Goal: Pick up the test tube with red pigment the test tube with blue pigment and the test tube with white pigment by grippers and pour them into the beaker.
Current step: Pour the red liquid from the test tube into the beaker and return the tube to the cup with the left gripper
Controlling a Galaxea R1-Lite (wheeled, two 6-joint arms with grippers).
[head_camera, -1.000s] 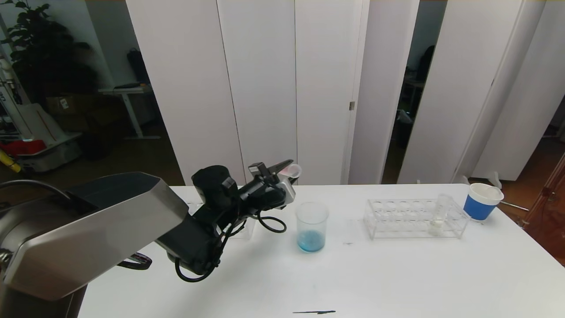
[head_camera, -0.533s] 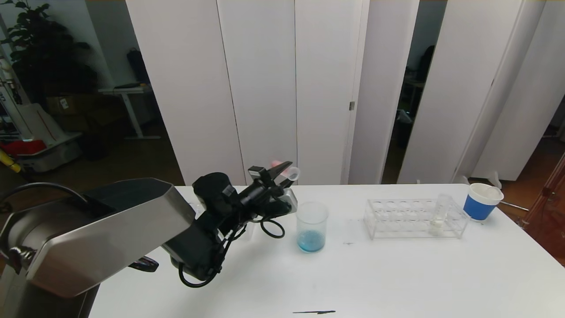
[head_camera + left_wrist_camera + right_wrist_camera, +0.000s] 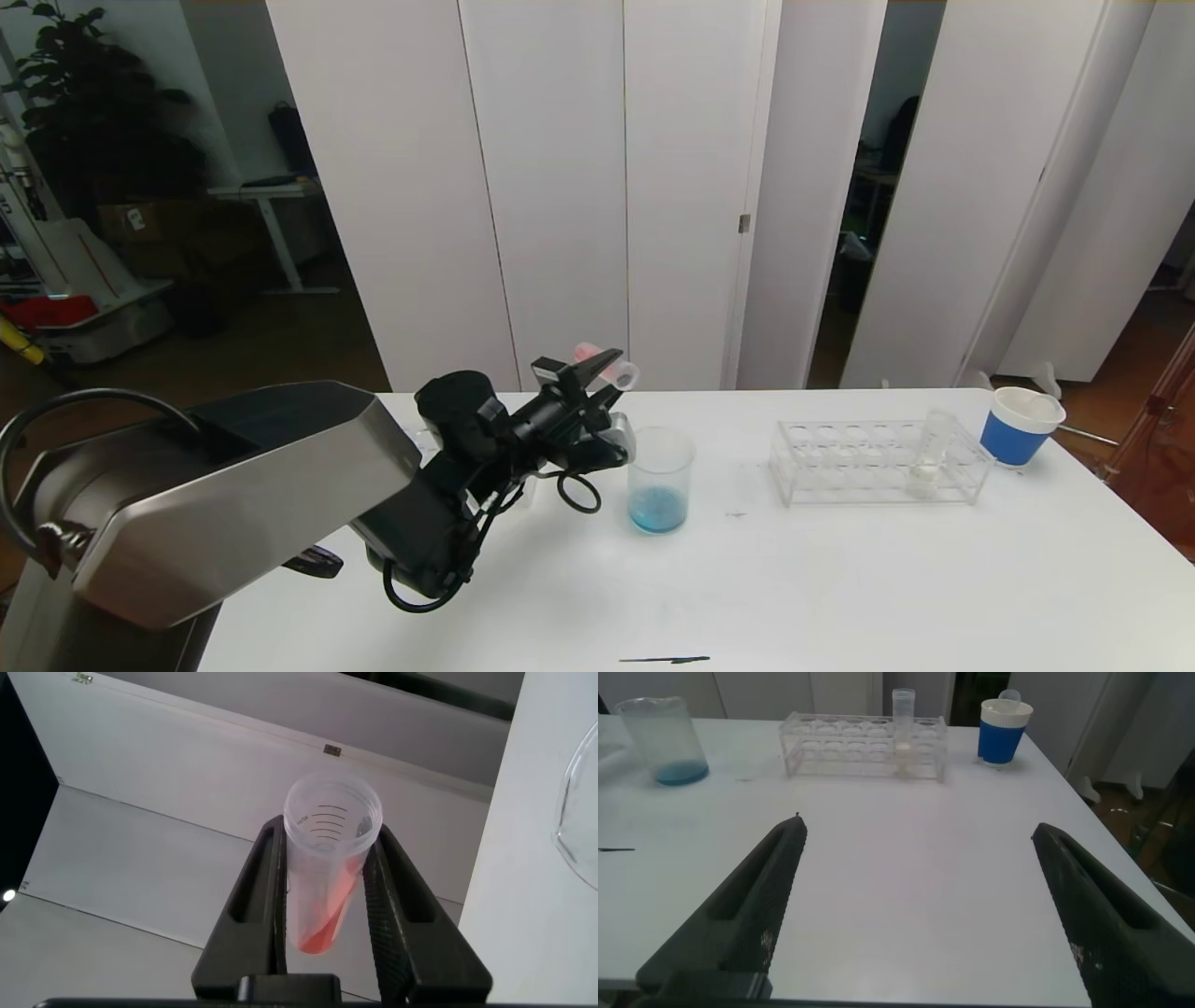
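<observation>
Landmark for all positions: the beaker point(image 3: 660, 479), which stands upright on the white table point(image 3: 840, 579) and holds a shallow layer of blue liquid at its bottom.

Left gripper point(image 3: 611, 371): raised above the table, just to the left of the beaker and higher than its rim. Its two black fingers point(image 3: 257, 882) are pressed against the sides of the red test tube point(image 3: 327, 873), pinching it between them. The tube is tilted well away from upright, with its open mouth turned toward the beaker side and the red liquid lying along the lower wall near the rounded end. The mouth of the tube is above and slightly left of the beaker rim, not touching it.

Right gripper point(image 3: 920, 873): visible only in the right wrist view, low over the table on the near side, right of the beaker. Its fingers are spread wide apart with nothing between them.

Rack point(image 3: 878, 462): a clear plastic holder on the table, well to the right of the beaker. The white test tube point(image 3: 929, 453) stands upright in a hole near the end of the rack farthest from the beaker, with pale liquid at its bottom.

Blue paper cup point(image 3: 1018, 427): upright, white-rimmed, just beyond the rack on the side away from the beaker
</observation>
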